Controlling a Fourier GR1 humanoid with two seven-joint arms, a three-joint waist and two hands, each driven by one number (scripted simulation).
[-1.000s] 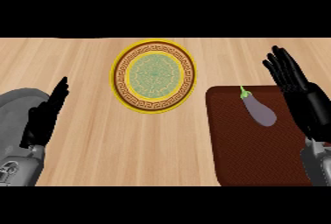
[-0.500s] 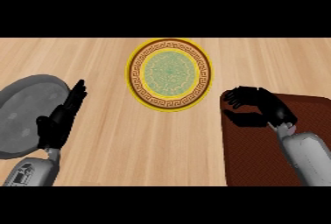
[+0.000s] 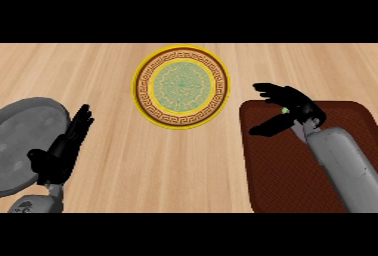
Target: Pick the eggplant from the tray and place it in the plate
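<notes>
Grey disc: lies on the wooden surface at the far left, partly behind the left hand.
Left hand: fingers straight, holding nothing.
Plate: gold-rimmed, upper middle, nothing on it.
Right hand: over the tray, fingers open above the eggplant, its green tip and part of its purple body showing.

We observe a light wooden counter carrying three items directly on its surface: a round yellow-rimmed patterned plate at centre, a dark brown tray at the right, and a grey round dish at the left edge.
</notes>
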